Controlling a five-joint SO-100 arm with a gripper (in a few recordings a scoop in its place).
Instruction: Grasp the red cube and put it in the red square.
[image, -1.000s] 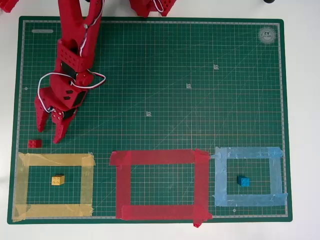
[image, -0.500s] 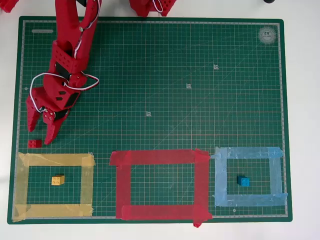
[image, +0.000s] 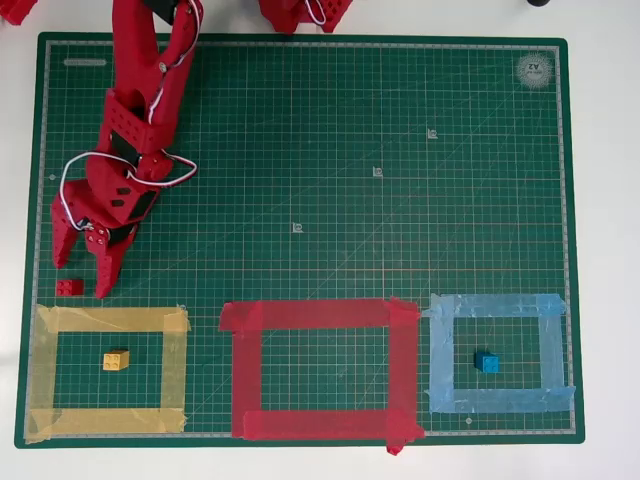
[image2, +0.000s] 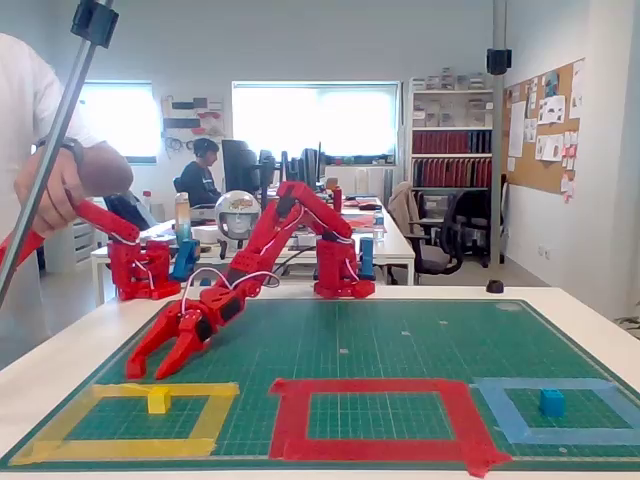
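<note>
- The gripper (image: 82, 278) is at the left side of the mat in the overhead view, fingers spread apart and pointing down the picture toward the tape outlines, holding nothing
- One fingertip lies just left of and above the red cube (image: 69, 287), the other just right of it, so the cube sits roughly between the tips; whether either tip touches it cannot be told
- In the fixed view the gripper (image2: 150, 371) slopes down to the mat with both tips close to the surface; the cube cannot be made out there
- The red cube rests on the green cutting mat (image: 400, 150), just above the top left corner of the yellow tape outline (image: 175, 365) and outside it
- The red square (image: 310, 315) lies in the middle of the row of outlines, well to the right of the cube, with bare mat inside
- A yellow block (image: 116, 360) sits inside the yellow outline
- A blue block (image: 487, 363) sits inside the light blue tape outline (image: 495, 305) on the right
- The red arm (image: 145, 90) reaches down from the top edge of the overhead view
</note>
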